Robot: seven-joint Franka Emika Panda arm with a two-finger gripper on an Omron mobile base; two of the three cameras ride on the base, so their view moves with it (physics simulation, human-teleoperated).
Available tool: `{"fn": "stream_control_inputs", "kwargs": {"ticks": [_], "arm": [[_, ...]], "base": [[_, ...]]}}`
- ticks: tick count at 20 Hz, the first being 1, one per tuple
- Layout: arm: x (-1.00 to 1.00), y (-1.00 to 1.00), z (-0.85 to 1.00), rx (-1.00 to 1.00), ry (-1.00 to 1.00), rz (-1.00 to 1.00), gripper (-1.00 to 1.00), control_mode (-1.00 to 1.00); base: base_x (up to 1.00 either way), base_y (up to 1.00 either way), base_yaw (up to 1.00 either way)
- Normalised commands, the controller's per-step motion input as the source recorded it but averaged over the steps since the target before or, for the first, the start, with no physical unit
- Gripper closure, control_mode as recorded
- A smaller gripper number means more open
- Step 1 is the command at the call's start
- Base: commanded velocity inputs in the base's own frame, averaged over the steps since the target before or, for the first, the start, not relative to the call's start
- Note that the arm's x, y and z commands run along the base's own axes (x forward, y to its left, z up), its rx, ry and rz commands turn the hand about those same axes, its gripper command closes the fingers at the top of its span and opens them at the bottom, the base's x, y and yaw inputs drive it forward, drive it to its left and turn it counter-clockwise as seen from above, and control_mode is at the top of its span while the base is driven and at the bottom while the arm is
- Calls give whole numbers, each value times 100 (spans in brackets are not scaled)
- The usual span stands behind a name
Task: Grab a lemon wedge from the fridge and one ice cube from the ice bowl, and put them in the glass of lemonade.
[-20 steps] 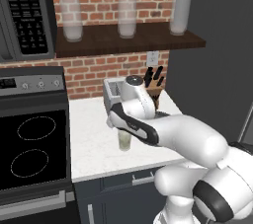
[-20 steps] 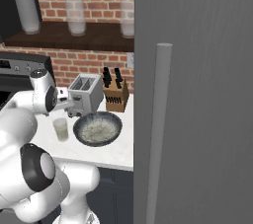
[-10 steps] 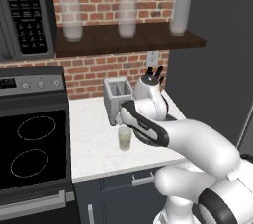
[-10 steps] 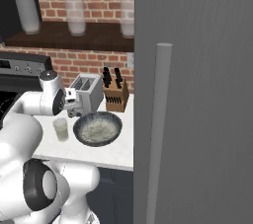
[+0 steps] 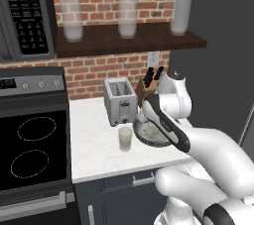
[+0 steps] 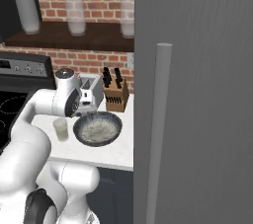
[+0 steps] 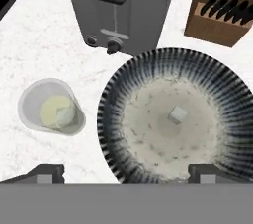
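**Ice cube sits ahead and right of centre between my spread fingers**

Working left to right through the hand view: the glass of lemonade [image 7: 51,108] stands on the white counter [image 7: 39,40], just beside the ice bowl [image 7: 174,124] but apart from its rim, with a pale lump showing in its liquid that I cannot identify. Next comes the ribbed dark rim of the bowl, then the single ice cube [image 7: 177,115] lying near the bowl's middle. My gripper [image 7: 126,172] is spread wide and holds nothing, its fingertips [image 7: 47,172] straddling the near edge of the bowl. The cube lies forward of the gripper and a little toward the right fingertip, so I judge the next move to be a small shift rightward, then a straight drop. The cube looks roughly square, so no axis favours any wrist turn. Beyond the bowl stand the toaster [image 7: 118,6] and knife block [image 7: 222,11]. From the right base view, the fridge [image 6: 197,94] is shut.
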Motion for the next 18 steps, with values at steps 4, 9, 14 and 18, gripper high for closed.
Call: {"fn": "stream_control_inputs", "kwargs": {"ticks": [4,9,14,18], "arm": [[-1,-51,52,0,32,-12,-100,-100],[-50,-18,10,0,10,-17,-100,-100],[-96,-25,0,3,0,-20,-100,-100],[-98,-10,0,9,-13,-14,-100,-100]], "base": [[0,0,0],[0,0,0],[0,0,0],[0,0,0]]}}
